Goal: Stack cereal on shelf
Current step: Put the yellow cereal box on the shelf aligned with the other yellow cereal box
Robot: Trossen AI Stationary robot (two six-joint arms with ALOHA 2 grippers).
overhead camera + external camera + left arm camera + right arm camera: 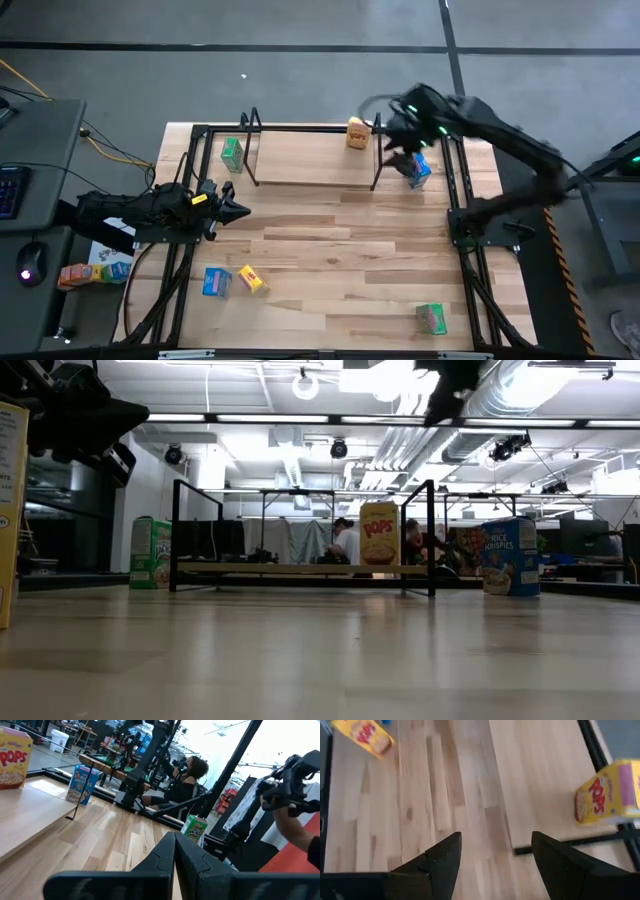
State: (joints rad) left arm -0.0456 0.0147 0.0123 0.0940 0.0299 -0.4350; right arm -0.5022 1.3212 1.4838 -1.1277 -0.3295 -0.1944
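Right gripper (495,865) hangs above shelf (310,165), jaws spread, empty. Risk: descending, it clips Pops box (607,795) off plank end. Left gripper (235,209) clenched, idle.

left gripper (240,210): fingers closed, raised | right gripper (393,150): fingers apart, raised

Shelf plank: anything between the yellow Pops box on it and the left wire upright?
No. In the high view the shelf is bare from the yellow Pops box to the left upright; the low view agrees.
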